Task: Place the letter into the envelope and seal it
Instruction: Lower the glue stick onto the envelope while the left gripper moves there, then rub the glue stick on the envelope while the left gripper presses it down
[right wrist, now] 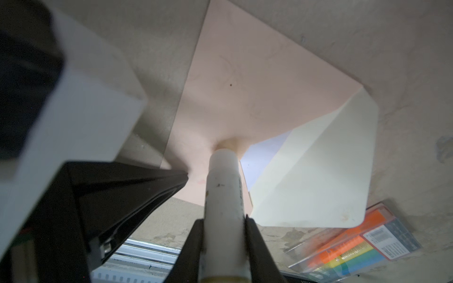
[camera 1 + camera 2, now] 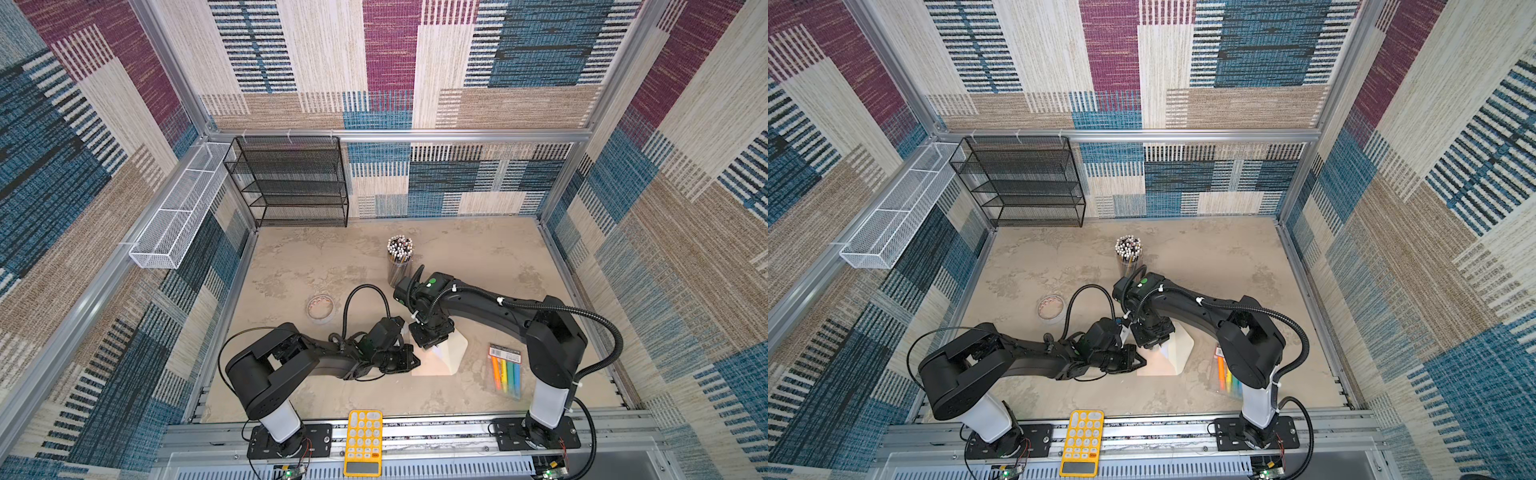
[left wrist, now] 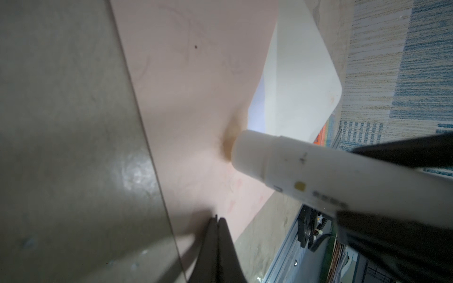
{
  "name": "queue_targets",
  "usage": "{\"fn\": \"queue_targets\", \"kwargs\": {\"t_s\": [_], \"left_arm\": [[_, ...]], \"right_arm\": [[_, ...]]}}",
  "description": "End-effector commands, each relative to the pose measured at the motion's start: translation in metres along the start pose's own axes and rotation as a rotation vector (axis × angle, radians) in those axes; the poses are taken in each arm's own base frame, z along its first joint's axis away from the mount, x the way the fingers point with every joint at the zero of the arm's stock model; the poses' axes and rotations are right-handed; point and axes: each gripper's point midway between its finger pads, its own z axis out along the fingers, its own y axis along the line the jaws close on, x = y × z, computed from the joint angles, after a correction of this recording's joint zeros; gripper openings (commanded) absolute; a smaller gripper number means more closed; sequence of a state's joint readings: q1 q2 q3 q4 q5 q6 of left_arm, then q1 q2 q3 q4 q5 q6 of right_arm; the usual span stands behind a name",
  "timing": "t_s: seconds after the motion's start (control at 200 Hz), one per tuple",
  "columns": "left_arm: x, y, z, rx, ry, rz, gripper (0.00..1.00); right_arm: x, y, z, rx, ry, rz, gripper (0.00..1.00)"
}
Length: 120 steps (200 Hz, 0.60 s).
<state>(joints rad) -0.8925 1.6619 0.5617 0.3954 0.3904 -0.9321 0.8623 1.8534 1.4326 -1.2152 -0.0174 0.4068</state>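
Right wrist view gives the clearest look. The right gripper (image 1: 223, 220) is clenched on a white glue stick (image 1: 221, 181), with one finger on each side of the tube. The tip of the stick presses on the peach face of the envelope (image 1: 245, 85), right at the edge of its mouth, and the paper dents a little around it. The flap (image 1: 318, 171) is open, with its cream inner side turned to the camera. Between the mouth edge and the flap, a narrow strip of the white letter (image 1: 259, 156) shows. The rest of the sheet is hidden inside the envelope.

Left wrist view shows the left gripper (image 3: 217, 220) with its jaws fully closed and nothing between them. The joined tips rest on the envelope (image 3: 196, 85) close to one corner. The glue stick (image 3: 282, 161) meets the paper just beside the strip of the letter (image 3: 257, 107).

In both top views the envelope (image 2: 430, 366) (image 2: 1155, 366) lies on the table (image 2: 478, 257) near the front middle, partly covered by the two wrists. Its flap (image 2: 455, 348) points toward the right arm's side. A pack of highlighters (image 2: 505, 370) lies to the right of it, apart. A pencil cup (image 2: 400, 257) stands farther back, a tape roll (image 2: 320, 307) lies to the left, and a yellow calculator (image 2: 363, 440) sits on the front rail.
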Motion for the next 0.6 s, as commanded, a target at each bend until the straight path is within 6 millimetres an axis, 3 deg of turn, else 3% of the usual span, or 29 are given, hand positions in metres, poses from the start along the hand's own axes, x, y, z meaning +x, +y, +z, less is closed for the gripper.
{"fn": "queue_targets", "kwargs": {"t_s": [0.0, 0.596], "left_arm": [[0.007, 0.013, 0.001, -0.055, 0.027, -0.015, 0.0], [0.012, 0.018, 0.003, -0.058, 0.044, -0.022, 0.0]], "right_arm": [[-0.002, -0.001, 0.006, 0.004, 0.009, 0.001, 0.0], [-0.016, -0.008, 0.027, 0.046, -0.007, 0.021, 0.0]]}}
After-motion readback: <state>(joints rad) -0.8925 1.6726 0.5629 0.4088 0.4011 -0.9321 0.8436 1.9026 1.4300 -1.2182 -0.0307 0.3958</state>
